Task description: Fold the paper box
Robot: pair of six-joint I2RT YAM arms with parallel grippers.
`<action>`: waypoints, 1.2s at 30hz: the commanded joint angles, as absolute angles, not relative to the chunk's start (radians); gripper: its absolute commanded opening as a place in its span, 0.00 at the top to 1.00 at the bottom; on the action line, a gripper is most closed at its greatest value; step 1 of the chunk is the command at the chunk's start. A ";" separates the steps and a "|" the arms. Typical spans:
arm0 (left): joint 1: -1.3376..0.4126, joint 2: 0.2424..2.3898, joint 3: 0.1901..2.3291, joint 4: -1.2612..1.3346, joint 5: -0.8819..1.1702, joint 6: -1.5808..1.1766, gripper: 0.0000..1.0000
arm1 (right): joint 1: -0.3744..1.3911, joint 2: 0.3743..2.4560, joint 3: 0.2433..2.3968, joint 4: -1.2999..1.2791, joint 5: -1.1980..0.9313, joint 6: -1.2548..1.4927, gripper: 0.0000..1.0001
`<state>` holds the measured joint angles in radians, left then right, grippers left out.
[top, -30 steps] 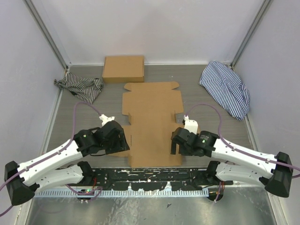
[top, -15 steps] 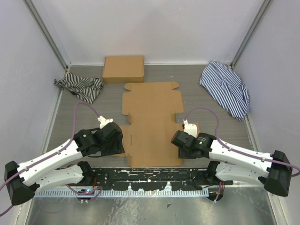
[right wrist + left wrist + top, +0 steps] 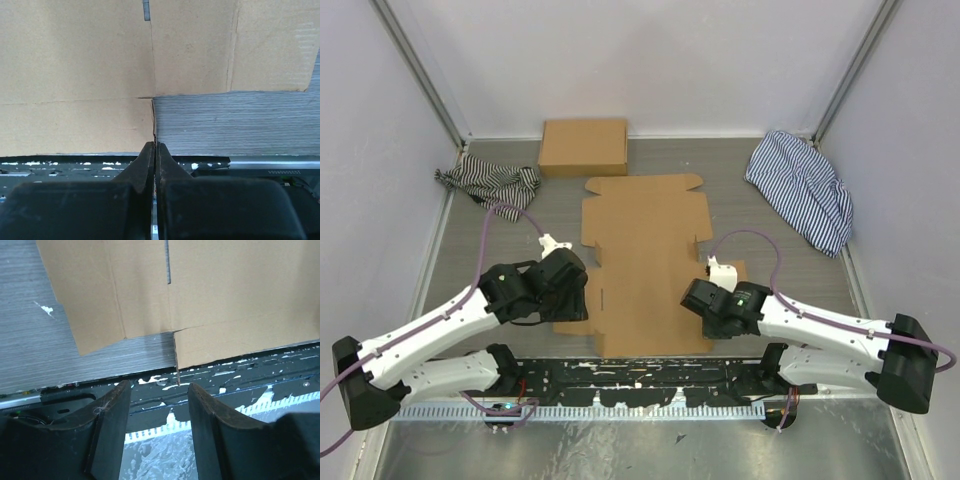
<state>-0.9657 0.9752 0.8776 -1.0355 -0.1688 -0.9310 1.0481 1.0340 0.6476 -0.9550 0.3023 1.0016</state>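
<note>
- A second cardboard box [image 3: 584, 147] sits by the far wall, just beyond the sheet's far left corner. A dark striped cloth [image 3: 490, 185] lies far left and a blue striped cloth [image 3: 802, 190] far right, both off the sheet.
- We see the paper box [image 3: 645, 265] flat and unfolded mid-table, its long axis running near to far and its notched end pointing away.
- The left gripper [image 3: 159, 390] stands wide at the near left corner, holding nothing.
- The right gripper [image 3: 155, 149] is pressed closed at the near right corner; we cannot tell if it pinches cardboard.

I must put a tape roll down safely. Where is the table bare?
Bare grey table lies between the flat brown cardboard sheet and the blue striped cloth, and along the back wall right of the closed brown cardboard box. The near edge is crowded: the left arm and right arm flank the sheet.
</note>
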 commanded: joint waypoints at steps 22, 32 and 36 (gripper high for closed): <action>-1.188 1.130 1.356 -1.052 -0.275 -0.466 0.28 | 0.891 1.196 1.317 -1.159 0.272 0.768 0.99; -1.493 1.321 1.354 -1.024 -0.598 -0.261 0.24 | 0.887 1.130 1.280 -1.193 0.123 0.772 0.97; -1.534 1.370 1.331 -1.033 -0.774 -0.260 0.23 | 0.888 1.111 1.268 -1.210 0.114 0.781 0.97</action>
